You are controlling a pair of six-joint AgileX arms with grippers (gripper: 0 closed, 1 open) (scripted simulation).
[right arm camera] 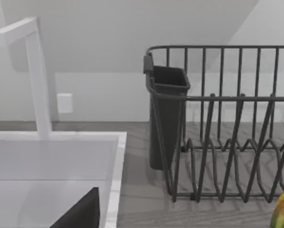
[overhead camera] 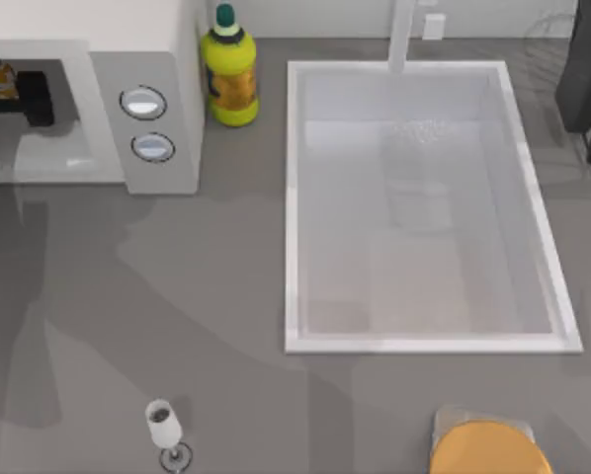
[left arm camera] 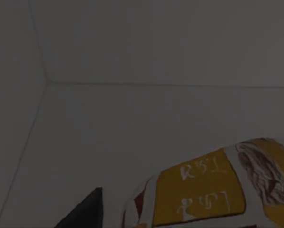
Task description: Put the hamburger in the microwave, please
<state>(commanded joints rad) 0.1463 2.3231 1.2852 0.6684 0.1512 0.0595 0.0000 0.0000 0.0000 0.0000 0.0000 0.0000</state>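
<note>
The left claw [overhead camera: 14,94] sits inside the microwave [overhead camera: 157,59] at the desk's far left, beside the hamburger [left arm camera: 213,190]. Its grip cannot be told. The right arm is parked far right.

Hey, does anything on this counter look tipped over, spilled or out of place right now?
Nothing stands out. The bottle and glass stand upright, and the hamburger sits inside the microwave.

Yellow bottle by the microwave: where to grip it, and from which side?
Take the yellow bottle at its narrow neck, just under the green cap, coming from above. It stands upright with its body right beside the side panel of the microwave, so a sideways approach probably leaves an end effector finger no room there. The neck is slimmer and looks freer.
</note>
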